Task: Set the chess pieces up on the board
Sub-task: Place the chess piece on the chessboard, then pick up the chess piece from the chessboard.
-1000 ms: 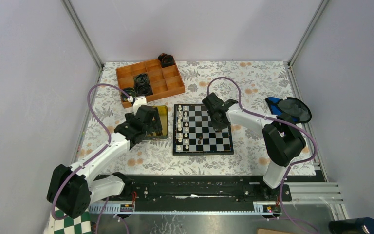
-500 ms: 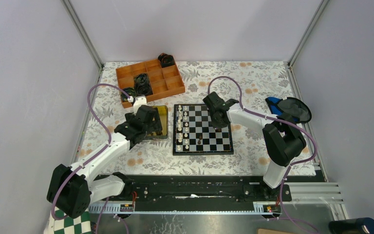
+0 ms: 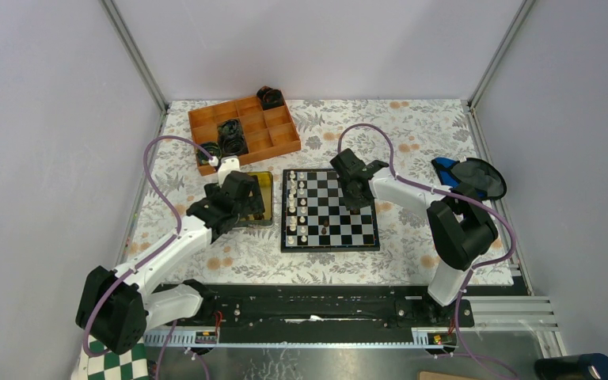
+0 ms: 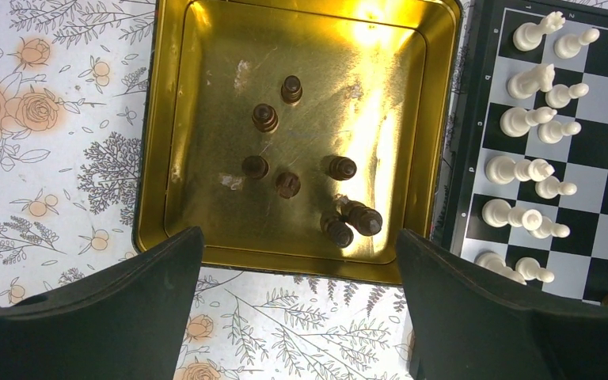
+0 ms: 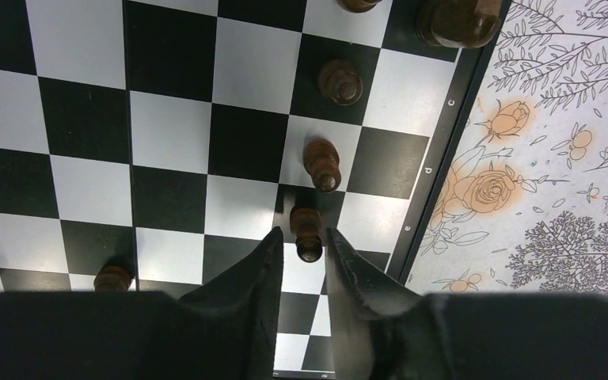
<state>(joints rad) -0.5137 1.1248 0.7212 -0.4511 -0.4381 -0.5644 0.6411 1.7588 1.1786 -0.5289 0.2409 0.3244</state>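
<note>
The board [image 3: 340,226] lies at the middle of the table [image 3: 412,127] in the top view, with white chess pieces [image 3: 297,207] in two files along its left side. In the right wrist view, dark pieces [image 5: 339,81] stand in a line near the board's right border. The lowest of them [image 5: 307,229] sits between the narrowed fingertips of the right hand [image 5: 302,237]; I cannot tell whether they press on it. More dark pieces [image 4: 289,184] are scattered in a gold tin [image 4: 166,119] a small gap away from the board's left edge. The left hand [image 4: 297,253] hangs over the tin's lower rim, spread wide and holding nothing. An orange divided tray [image 3: 273,141] sits in the upper left.
</note>
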